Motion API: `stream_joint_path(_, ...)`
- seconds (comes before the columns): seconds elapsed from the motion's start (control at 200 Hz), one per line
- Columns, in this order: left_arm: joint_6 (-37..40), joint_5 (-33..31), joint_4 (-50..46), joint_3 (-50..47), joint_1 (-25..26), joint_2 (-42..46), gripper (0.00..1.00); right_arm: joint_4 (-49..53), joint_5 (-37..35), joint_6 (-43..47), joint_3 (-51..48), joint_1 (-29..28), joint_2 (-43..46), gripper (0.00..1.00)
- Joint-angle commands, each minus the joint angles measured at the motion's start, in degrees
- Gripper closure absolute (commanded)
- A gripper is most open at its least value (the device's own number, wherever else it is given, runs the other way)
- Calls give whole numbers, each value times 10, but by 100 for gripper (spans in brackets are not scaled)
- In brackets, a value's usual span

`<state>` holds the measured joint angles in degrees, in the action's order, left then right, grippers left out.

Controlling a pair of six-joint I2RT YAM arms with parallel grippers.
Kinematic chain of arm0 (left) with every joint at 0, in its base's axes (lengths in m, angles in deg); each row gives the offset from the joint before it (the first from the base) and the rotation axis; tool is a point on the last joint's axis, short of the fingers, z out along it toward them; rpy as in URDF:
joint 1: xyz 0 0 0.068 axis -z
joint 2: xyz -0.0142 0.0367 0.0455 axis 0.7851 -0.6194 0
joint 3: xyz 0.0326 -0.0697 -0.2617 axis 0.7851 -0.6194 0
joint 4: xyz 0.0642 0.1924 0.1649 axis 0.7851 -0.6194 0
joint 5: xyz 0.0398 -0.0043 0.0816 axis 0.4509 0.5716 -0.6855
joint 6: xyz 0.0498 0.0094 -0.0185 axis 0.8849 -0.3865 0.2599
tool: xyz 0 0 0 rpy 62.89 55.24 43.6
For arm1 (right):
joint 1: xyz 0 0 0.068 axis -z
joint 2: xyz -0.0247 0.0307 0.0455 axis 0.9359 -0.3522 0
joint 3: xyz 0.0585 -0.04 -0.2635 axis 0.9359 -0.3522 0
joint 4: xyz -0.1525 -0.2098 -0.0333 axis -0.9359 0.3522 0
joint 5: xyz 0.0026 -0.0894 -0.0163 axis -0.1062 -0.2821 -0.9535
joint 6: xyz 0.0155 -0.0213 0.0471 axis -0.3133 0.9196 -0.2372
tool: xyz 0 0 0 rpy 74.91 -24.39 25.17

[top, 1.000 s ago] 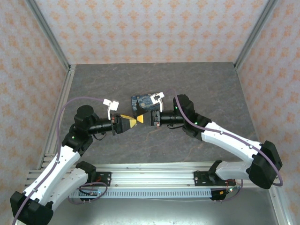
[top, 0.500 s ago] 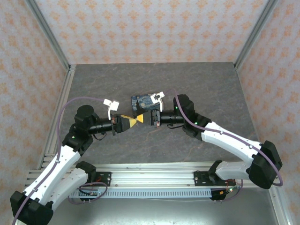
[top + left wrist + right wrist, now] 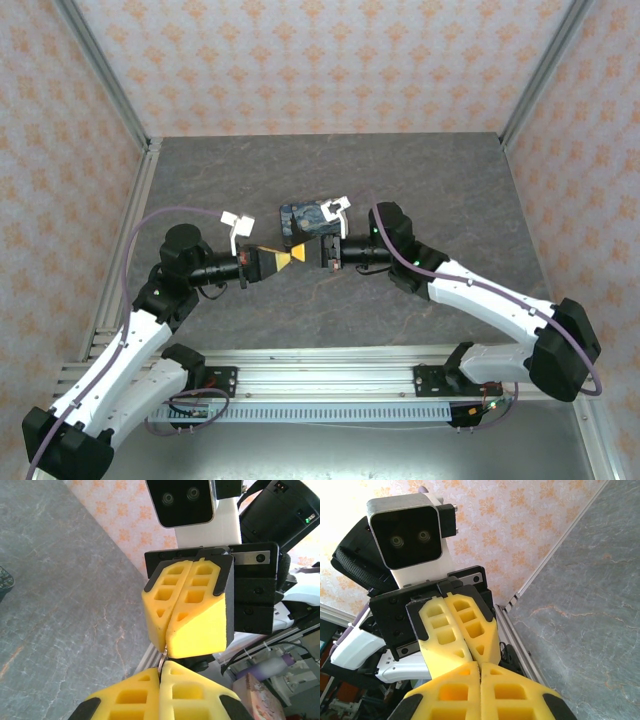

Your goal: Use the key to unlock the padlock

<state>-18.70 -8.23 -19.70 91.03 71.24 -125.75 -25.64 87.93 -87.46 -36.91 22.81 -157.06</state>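
We see the left gripper (image 3: 160,672) and the right gripper (image 3: 166,645) meeting tip to tip over the middle of the grey stone-look table (image 3: 420,180). Each one has its yellow foam fingers pressed tight together. A thin silver metal bit (image 3: 162,659) pokes out of the left gripper's tips, pinched there and pointing straight at the right gripper's tips. We cannot tell what the right gripper holds. We cannot tell where the padlock lies or which way it points. A blue-and-yellow painted box (image 3: 305,218) lies just behind them, toward the far edge.
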Motion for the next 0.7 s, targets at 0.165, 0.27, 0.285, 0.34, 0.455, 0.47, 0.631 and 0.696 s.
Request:
stream_joint_path(0.165, 62, -90, -98, 9, 3, 5, 100, 114, -115, 65, 4, -3, 44, 61)
stream_joint_path(0.27, 74, -145, -145, 11, -1, 5, 100, 157, -180, 77, -4, -2, 52, 44)
stream_joint_path(0.285, 74, -152, -149, 11, -1, 5, 100, 163, -189, 78, -5, -2, 52, 42)
stream_joint_path(0.34, 75, -172, -160, 5, -2, 6, 100, 191, -230, 77, -6, -2, 48, 39)
stream_joint_path(0.455, 71, -213, -162, -17, -3, 11, 100, 235, -292, 81, -5, -2, 21, 34)
stream_joint_path(0.47, 70, -219, -163, -20, -3, 11, 100, 241, -299, 81, -4, -3, 14, 31)
stream_joint_path(0.631, 70, -288, -187, -36, -3, 12, 100, 253, -388, 65, -18, -4, -52, 27)
stream_joint_path(0.696, 67, -305, -184, -47, -5, 15, 100, 258, -413, 59, -12, -4, -90, 27)
